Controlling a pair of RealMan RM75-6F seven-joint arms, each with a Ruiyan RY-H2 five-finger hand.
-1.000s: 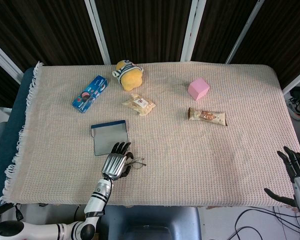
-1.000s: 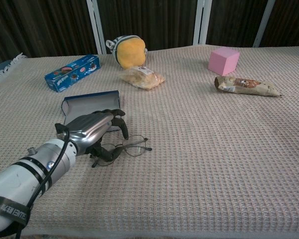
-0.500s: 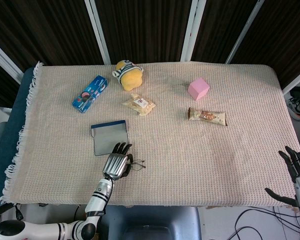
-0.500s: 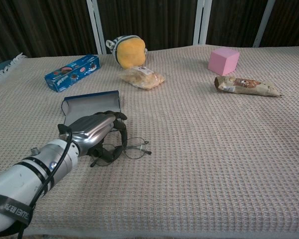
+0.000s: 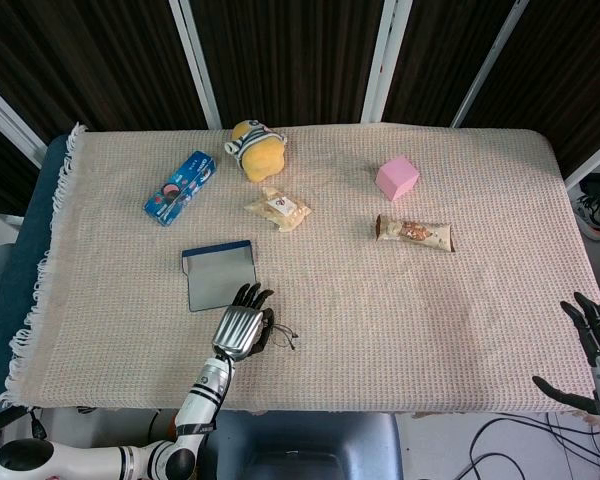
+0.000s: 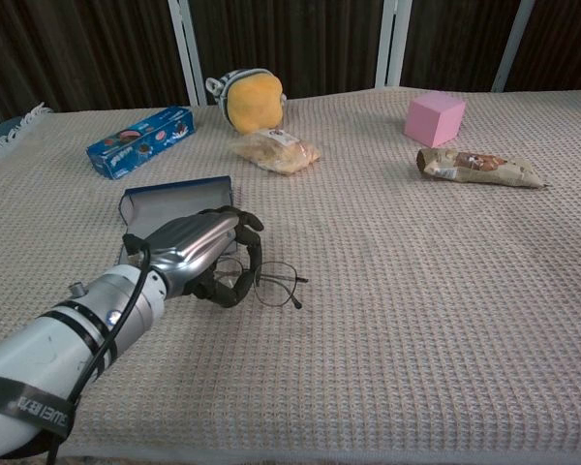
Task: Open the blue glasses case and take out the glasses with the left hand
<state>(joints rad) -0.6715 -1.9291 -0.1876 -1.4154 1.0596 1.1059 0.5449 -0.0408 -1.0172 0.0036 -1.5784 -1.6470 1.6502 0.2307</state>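
The left hand [image 6: 198, 254] moves just above the table [image 5: 460, 300] near its front edge, with the glasses [image 6: 271, 284] under its fingers and just to its right. The open glasses case [image 5: 219, 276] lies directly behind the hand. Farther behind sit the biscuit box [image 5: 180, 187] to the left, the plush toy [image 5: 256, 148] and the snack packet [image 5: 277, 208]. The cube [image 5: 397, 177] and wrapped bar [image 5: 414, 233] lie well to the right.

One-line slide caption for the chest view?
Left hand grips the glasses beside the open blue glasses case on the woven tablecloth.
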